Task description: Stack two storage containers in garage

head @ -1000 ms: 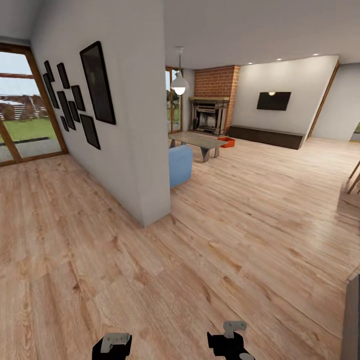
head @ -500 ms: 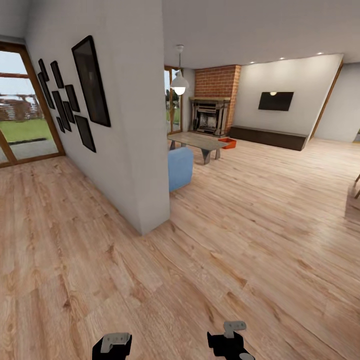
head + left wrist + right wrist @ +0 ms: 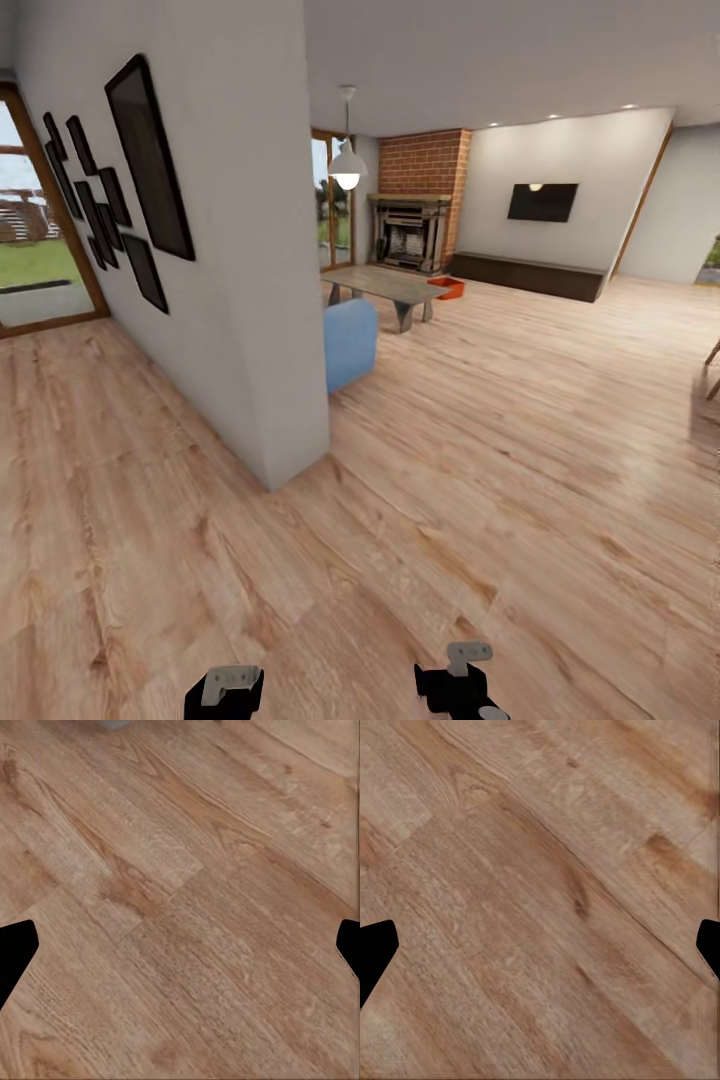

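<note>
One orange-red storage container [image 3: 447, 288] sits on the light wood-plank floor of the living room, far ahead, beside the grey-topped table [image 3: 385, 285] and in front of the brick fireplace [image 3: 412, 228]. My left gripper [image 3: 225, 690] and right gripper [image 3: 462, 685] hang low at the bottom edge of the head view, far from the container. In the left wrist view the gripper [image 3: 180, 952] is open over bare planks, its dark fingertips [image 3: 15, 949] wide apart. The right gripper [image 3: 540, 952] is open over planks too, holding nothing.
A white partition wall [image 3: 250, 300] with black picture frames [image 3: 150, 160] juts out at my left, its corner close ahead. A blue sofa [image 3: 350, 340] stands just behind that corner. A pendant lamp [image 3: 347, 165], wall TV [image 3: 542, 202] and low dark cabinet [image 3: 530, 275] lie beyond.
The whole picture has shifted: my camera has rolled forward, so the partition wall looms larger and the window slides out at the left. Both grippers keep their pose.
</note>
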Controlling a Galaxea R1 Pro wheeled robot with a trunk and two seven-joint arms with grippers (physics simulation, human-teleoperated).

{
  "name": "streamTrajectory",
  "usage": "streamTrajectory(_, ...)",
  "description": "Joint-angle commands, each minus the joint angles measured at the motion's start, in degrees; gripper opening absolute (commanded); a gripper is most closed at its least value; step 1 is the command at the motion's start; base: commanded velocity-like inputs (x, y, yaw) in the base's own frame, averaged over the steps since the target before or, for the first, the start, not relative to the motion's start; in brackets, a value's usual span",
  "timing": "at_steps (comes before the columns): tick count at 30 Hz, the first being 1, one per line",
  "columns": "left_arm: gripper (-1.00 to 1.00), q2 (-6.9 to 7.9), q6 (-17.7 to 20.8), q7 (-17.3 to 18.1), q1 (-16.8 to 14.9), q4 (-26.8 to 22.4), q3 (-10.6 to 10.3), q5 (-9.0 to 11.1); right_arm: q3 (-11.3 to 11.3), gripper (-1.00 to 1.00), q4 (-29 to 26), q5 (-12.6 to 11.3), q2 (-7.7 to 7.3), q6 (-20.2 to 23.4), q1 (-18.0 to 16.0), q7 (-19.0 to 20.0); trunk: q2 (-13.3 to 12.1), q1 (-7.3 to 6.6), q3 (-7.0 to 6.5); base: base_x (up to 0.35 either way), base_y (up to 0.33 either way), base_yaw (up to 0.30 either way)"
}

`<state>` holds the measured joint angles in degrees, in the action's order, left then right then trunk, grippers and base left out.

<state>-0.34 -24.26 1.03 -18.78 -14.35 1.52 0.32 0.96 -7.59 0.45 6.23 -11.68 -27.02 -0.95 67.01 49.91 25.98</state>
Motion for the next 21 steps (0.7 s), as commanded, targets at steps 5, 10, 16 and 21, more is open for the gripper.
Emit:
streamTrajectory(5,1.0,-0.01,-0.17,0.11,-0.02,0.01,0.15,0.03,0.09,1.0,0.06,0.07,0.01,-0.18,-0.06,-0.1,0.03,0.04,0.06,0.346,0.0,-0.248)
streamTrajectory(10,1.0,-0.01,-0.17,0.11,-0.02,0.02,0.15,0.03,0.09,1.0,0.07,0.08,0.01,-0.18,-0.1,-0.1,0.03,0.04,0.06,0.346,0.0,-0.261)
streamTrajectory(16,1.0,-0.01,-0.17,0.11,-0.02,0.03,0.15,0.03,0.09,1.0,0.09,0.07,0.01,-0.18,-0.06,-0.1,0.03,0.04,0.06,0.346,0.0,-0.264)
streamTrajectory(21,1.0,-0.01,-0.17,0.11,-0.02,0.03,0.15,0.03,0.09,1.0,0.07,0.03,0.01,-0.18,-0.07,-0.1,0.03,0.04,0.06,0.346,0.0,-0.265)
